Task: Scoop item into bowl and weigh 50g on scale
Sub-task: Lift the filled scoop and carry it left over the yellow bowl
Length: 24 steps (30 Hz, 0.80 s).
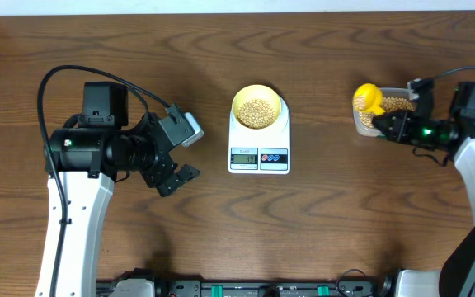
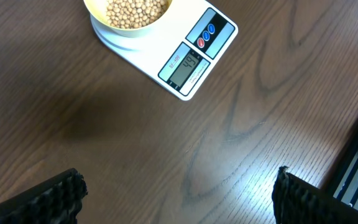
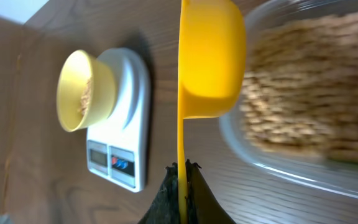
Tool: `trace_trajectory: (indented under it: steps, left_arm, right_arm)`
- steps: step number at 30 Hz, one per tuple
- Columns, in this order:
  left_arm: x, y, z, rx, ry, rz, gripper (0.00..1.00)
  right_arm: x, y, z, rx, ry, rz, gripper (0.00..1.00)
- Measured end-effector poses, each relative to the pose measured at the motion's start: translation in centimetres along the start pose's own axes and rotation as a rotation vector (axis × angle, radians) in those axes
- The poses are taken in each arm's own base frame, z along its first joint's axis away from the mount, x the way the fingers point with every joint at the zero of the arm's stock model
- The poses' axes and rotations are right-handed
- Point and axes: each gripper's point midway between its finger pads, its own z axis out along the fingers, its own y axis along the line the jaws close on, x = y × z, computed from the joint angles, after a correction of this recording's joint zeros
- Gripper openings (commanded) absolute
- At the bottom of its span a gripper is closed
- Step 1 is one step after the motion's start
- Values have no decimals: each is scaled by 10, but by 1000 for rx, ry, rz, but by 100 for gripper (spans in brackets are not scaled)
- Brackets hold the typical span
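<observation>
tan beans (image 1: 259, 113) cover the bottom of the pale-yellow bowl (image 1: 239, 96). the bowl sits on the back half of the white scale (image 1: 259, 161), near the middle of the dark wooden counter (image 1: 320, 231). the scale's small display and three round buttons lie along its front edge. the digits look like a two-figure number, but they are too small to read for sure.

more beans lie in a clear plastic tub (image 1: 410, 91), well to the right of the scale. a yellow spoon (image 1: 368, 99) hangs over the tub's left end with its cup level and its open side up. its thin handle runs back into the right pincer (image 1: 383, 125), whose fingers (image 3: 194, 193) are pinching the handle edge-on.

the left pincer (image 1: 186, 153) hovers over bare counter to the left of the scale, apart from it and holding nothing. its two ribbed fingers (image 2: 55, 199) are spread wide. in its wrist view the bowl and scale sit at the top, with only dark wood between the fingertips.
</observation>
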Motion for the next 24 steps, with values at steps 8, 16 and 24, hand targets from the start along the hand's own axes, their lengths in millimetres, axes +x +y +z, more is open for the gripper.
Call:
trace_trajectory:
  steps: [8,16,24]
  left_arm:
    - [0,0,0,0,0,0,98]
    - [0,0,0,0,0,0,98]
    - [0,0,0,0,0,0,98]
  right_arm:
    - [0,61,36,-119,27,-104,1]
    - [5,139,69,-259,19,-257,1]
    - [31,165,95,-200,59,-349,1]
